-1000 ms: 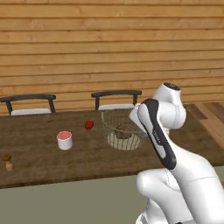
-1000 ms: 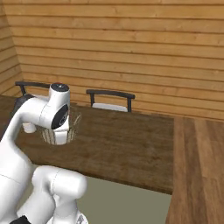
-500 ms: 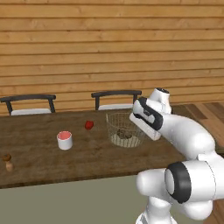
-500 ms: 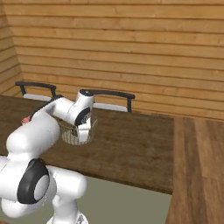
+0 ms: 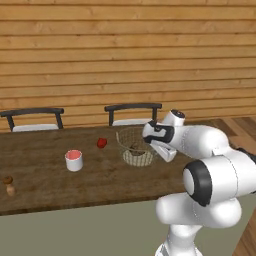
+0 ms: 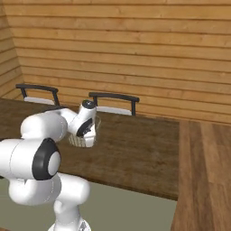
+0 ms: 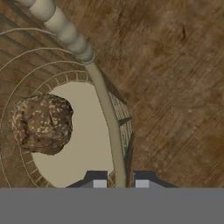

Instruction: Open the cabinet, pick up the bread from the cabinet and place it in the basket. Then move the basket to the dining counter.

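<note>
Left of the basket (image 5: 136, 146) on the dining counter (image 5: 45, 182) stand a small shaker (image 5: 8, 185), a white cup (image 5: 74, 160) and a red fruit (image 5: 101, 143); none carries any writing. The bread (image 7: 42, 124) lies inside the basket, on its pale base. My gripper (image 7: 117, 180) straddles the basket's handle, fingers (image 7: 97, 179) nearly together on it.

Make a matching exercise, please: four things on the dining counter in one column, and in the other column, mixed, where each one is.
Things:
1. bread
2. basket
3. white cup
4. red fruit

Places:
a. at the basket's left on the dining counter, in the left base view
b. between the cup and the basket
c. inside the basket
d. handle between the fingertips of the gripper

Pairs: 1-c, 2-d, 3-a, 4-b
</note>
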